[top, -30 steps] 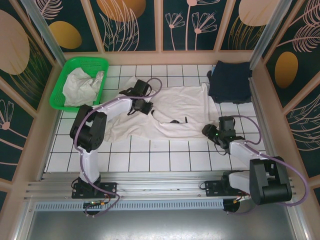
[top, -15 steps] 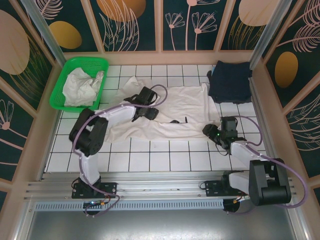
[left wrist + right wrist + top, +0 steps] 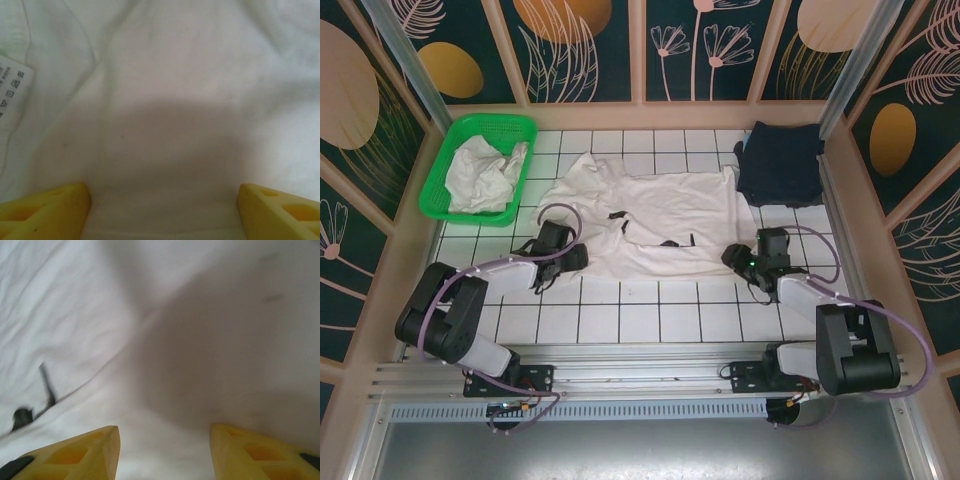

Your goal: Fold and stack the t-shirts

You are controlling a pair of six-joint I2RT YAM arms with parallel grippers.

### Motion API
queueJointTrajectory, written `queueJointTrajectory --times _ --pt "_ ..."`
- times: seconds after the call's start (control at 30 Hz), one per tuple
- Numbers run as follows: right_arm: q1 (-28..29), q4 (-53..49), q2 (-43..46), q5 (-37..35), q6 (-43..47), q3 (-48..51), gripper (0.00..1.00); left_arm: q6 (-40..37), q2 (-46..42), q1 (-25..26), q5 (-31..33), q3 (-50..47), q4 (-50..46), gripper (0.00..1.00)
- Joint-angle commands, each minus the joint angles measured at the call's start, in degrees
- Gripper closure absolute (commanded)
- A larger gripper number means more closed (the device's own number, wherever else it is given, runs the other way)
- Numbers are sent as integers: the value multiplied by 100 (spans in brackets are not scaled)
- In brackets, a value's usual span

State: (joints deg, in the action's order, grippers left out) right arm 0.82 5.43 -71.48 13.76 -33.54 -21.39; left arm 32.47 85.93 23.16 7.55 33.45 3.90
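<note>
Left wrist view: care label (image 3: 11, 92) at the far left of the cloth, printed with small laundry symbols; lettering too blurred to read. Yellow fingers (image 3: 47, 210) of the left gripper (image 3: 162, 187) spread wide at opposite corners, grasping nothing, close above the off-white t-shirt (image 3: 670, 215). Lies spread and wrinkled across the middle of the tiled surface (image 3: 660, 310), left gripper at its near-left edge, right gripper (image 3: 737, 258) at its near-right hem. About half open there, fabric beneath, nothing clamped. At the far-right corner, dark navy t-shirt (image 3: 778, 160), folded; far left, more off-white t-shirts (image 3: 485, 170) bunched in the green mesh basket (image 3: 438, 178).
</note>
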Motion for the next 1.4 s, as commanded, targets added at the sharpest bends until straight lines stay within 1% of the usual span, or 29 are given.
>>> queueJointTrajectory --times 0.0,0.1,0.17,0.2,0.27,0.3,0.37,0.43,0.47,0.53,0.57,0.6,0.67,0.73,0.8,0.87,0.93,1.0,1.07,1.1,1.17,1.27,1.3,1.37 --pt "-306 -107 185 257 91 130 49 677 -9 -144 49 -370 128 18" --pt "-270 -222 333 373 146 61 49 714 -206 -355 88 -527 103 17" --pt "-55 -261 525 378 146 -23 49 680 -461 -400 124 -625 59 16" --pt "148 -308 601 257 158 -114 49 656 -578 -399 131 -670 60 14" --pt "923 -494 665 -277 134 -409 47 657 -803 -399 134 -753 38 12" --pt "1217 -510 629 -446 101 -530 46 656 -885 -401 109 -736 -4 12" --pt "1687 -360 400 -583 45 -734 45 622 -996 -395 -12 -629 -43 10" --pt "1803 -170 74 -652 -1 -846 44 562 -1022 -399 -150 -490 54 8" --pt "1805 -97 -150 -659 -12 -903 44 514 -989 -400 -282 -400 180 5" --pt "1812 -145 -558 -833 -58 -1024 44 397 -801 -400 -760 -284 632 2" --pt "1800 -201 -730 -933 -104 -1055 44 346 -650 -395 -1085 -262 974 1" --pt "1786 -250 -866 -989 -165 -1039 45 331 -488 -395 -1265 -217 1135 1" --pt "1743 -338 -998 -1036 -339 -906 45 368 -176 -400 -1344 -104 1182 2" --pt "1716 -356 -908 -1056 -504 -646 45 392 -94 -399 -1184 -201 1187 2" --pt "1679 -401 -679 -1039 -636 -334 45 388 -225 -410 -939 -432 1139 2" --pt "1651 -514 -272 -1030 -727 -54 45 426 -503 -448 -615 -717 962 1" --pt "1628 -727 166 -1160 -836 96 44 453 -809 -539 -491 -925 803 2" --pt "1624 -915 553 -1259 -890 130 44 424 -1136 -610 -333 -1063 665 2" --pt "1682 -860 846 -1165 -912 88 44 351 -1359 -637 -126 -1035 454 2" --pt "1776 -764 926 -1110 -916 8 44 338 -1437 -633 -117 -967 316 2" --pt "2106 -587 900 -1109 -909 -252 44 362 -1587 -632 -380 -919 244 2" --pt "2736 -400 465 -1431 -811 -801 43 524 -1819 -612 -1005 -1093 808 1" --pt "2877 -310 235 -1437 -752 -967 42 602 -1825 -604 -1192 -1144 1071 1" --pt "3001 -124 -247 -1437 -737 -1157 42 744 -1654 -481 -1370 -1128 1361 1"
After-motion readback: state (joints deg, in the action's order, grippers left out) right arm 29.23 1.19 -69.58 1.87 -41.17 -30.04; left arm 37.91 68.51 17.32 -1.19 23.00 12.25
